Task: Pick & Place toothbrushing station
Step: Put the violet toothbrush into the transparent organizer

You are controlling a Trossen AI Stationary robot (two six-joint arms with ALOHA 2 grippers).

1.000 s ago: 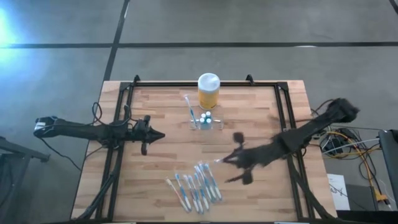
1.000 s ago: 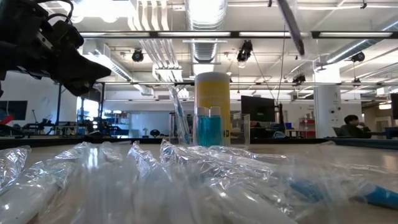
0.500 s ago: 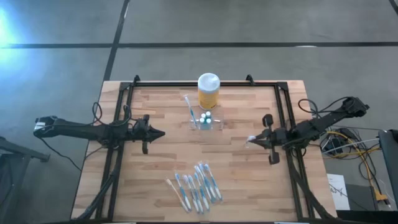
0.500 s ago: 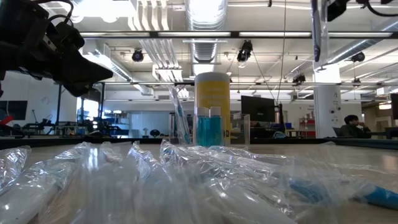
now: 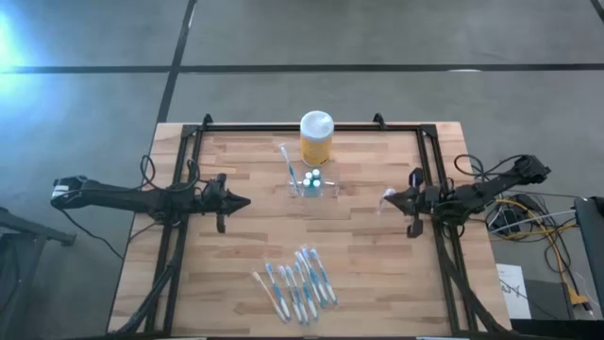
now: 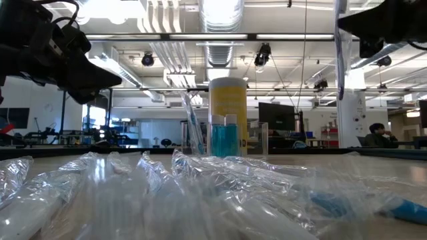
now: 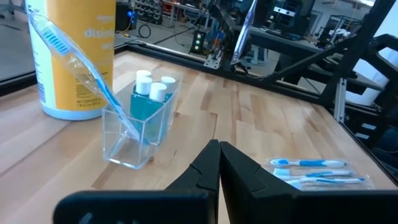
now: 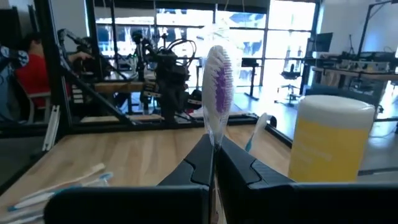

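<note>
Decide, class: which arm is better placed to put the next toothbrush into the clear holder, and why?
Probably the right. The right gripper is shut on a wrapped toothbrush, held upright above the table. The left gripper is shut and empty, though nearer the clear holder.

The high view looks straight down on the whole table (image 5: 245, 246) from well above. The low view sits at tabletop height just behind the wrapped toothbrushes (image 6: 200, 193), facing level toward the yellow jar (image 6: 227, 115) and the room beyond. Each wrist view looks forward past its own fingers: the left (image 7: 205, 171) faces the toothbrushing station (image 7: 140, 121) (quite near), the right (image 8: 239, 168) faces back across the table. All four share the jar.
</note>
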